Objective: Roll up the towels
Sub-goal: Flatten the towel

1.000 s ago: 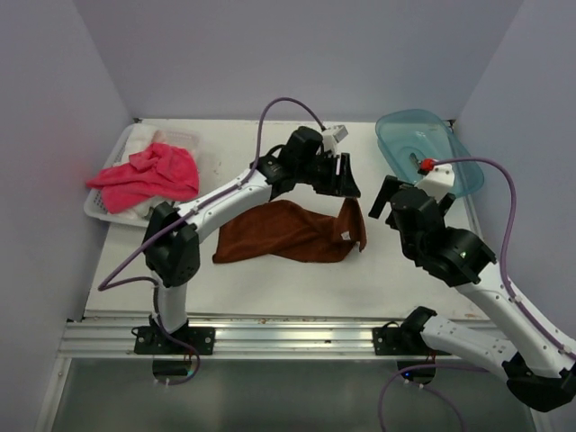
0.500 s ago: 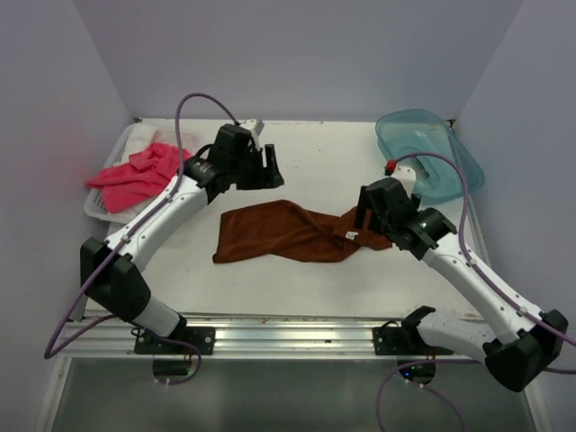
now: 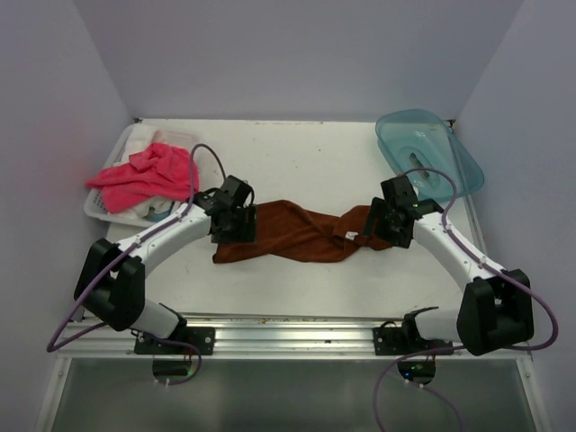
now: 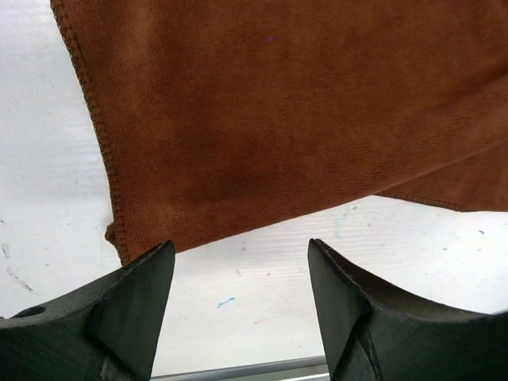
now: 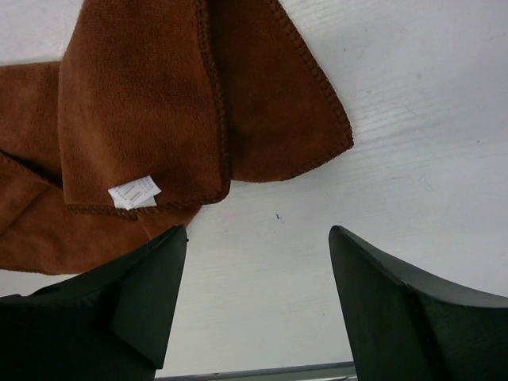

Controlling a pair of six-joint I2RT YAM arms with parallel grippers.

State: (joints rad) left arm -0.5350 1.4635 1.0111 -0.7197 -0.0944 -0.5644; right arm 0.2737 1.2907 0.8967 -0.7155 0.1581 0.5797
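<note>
A rust-brown towel (image 3: 292,232) lies spread and rumpled in the middle of the white table. My left gripper (image 3: 236,227) hangs low over its left end, open and empty; in the left wrist view the towel (image 4: 286,111) fills the upper part and its near corner lies just ahead of my left gripper (image 4: 242,274). My right gripper (image 3: 376,229) hangs low at the towel's right end, open and empty; the right wrist view shows the folded right end (image 5: 159,119) with a white label (image 5: 133,193) ahead of my right gripper (image 5: 258,262). A pink-red towel (image 3: 144,175) lies in the basket at far left.
A white basket (image 3: 101,209) at the left edge holds the pink-red towel over pale cloths. A clear teal tray (image 3: 432,153) stands at the back right. Grey walls close the left, back and right sides. A metal rail (image 3: 270,335) runs along the near edge.
My left gripper swung from the towel's right end to the far left, then came down at its left end. My right gripper came forward and down to the right end. The towel's right end now lies flatter.
</note>
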